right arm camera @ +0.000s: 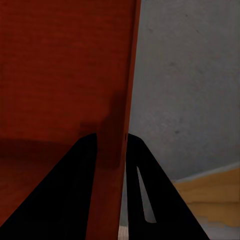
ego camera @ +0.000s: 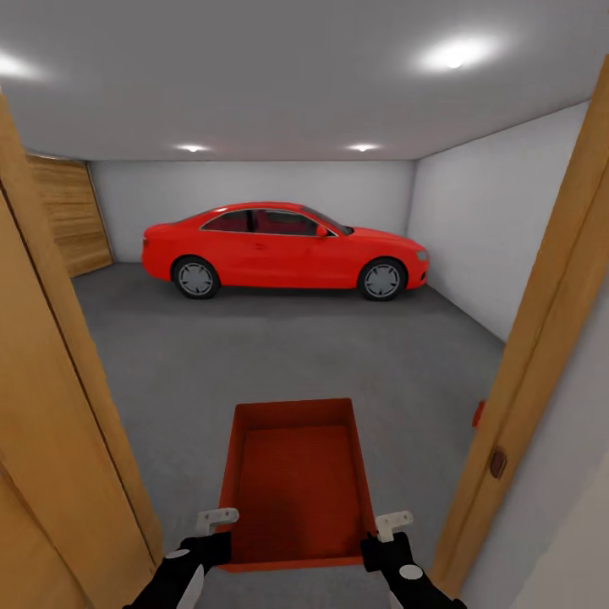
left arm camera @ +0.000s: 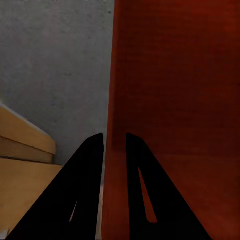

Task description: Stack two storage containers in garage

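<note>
An orange-red storage container [ego camera: 294, 482] hangs in front of me, carried level above the garage's dark grey concrete floor [ego camera: 279, 347]. My left gripper [ego camera: 216, 541] is shut on its left wall near the front corner, and my right gripper [ego camera: 382, 541] is shut on its right wall. In the left wrist view the thin red wall [left arm camera: 114, 100] runs between the two black fingers [left arm camera: 85, 190] of the left gripper [left arm camera: 115, 142]. The right wrist view shows the same on the other side: the wall [right arm camera: 122, 100] is clamped by the right gripper [right arm camera: 111, 140].
I stand in a wooden doorway, with the door frame [ego camera: 59, 406] close on the left and the other jamb [ego camera: 541, 338] close on the right. A red car [ego camera: 283, 249] is parked across the far end. A plank door [ego camera: 72, 211] is at the back left.
</note>
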Available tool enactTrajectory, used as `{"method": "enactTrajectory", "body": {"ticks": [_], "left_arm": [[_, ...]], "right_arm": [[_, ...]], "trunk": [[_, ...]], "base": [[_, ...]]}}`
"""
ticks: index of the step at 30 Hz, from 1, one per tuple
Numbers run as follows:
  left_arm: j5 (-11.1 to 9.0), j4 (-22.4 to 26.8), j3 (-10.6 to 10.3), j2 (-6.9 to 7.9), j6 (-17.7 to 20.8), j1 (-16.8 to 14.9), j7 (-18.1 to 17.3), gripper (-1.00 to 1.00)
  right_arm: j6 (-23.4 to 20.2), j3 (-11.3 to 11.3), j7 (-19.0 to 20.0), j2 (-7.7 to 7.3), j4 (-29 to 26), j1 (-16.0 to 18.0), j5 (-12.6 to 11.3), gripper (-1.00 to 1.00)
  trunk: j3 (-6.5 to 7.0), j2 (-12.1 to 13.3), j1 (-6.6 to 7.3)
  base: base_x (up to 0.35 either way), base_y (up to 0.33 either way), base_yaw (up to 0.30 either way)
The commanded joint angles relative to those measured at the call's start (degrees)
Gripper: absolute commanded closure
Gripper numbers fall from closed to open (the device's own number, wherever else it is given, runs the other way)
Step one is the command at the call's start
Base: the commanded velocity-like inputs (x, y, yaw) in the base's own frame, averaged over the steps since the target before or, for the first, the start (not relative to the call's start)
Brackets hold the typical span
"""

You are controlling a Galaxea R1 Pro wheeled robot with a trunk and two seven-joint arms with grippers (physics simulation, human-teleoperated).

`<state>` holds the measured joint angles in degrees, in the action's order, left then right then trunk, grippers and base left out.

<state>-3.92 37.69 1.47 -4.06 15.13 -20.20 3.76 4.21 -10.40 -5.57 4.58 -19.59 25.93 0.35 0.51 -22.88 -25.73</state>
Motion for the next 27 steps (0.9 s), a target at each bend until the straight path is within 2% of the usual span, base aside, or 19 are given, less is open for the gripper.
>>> {"method": "enactTrajectory", "body": {"ticks": [1,5,27], "left_arm": [[1.20,0.20,0.46,-0.07,-4.32,-0.01,0.64,1.00],[1.20,0.20,0.46,-0.07,-4.31,-0.01,0.59,1.00],[1.20,0.20,0.46,-0.12,-4.24,-0.01,0.60,1.00]], "right_arm": [[0.10,-0.85,3.55,1.85,0.17,0.00,-0.35,1.00],[0.10,-0.85,3.55,1.86,0.17,0.00,-0.35,1.00],[0.10,-0.85,3.59,1.85,0.17,0.00,-0.35,1.00]], "trunk": [[-0.02,-0.04,-0.05],[-0.02,-0.04,-0.05],[-0.02,-0.04,-0.05]], "base": [[0.326,0.000,0.000],[0.195,0.000,0.000],[0.004,0.000,0.000]]}}
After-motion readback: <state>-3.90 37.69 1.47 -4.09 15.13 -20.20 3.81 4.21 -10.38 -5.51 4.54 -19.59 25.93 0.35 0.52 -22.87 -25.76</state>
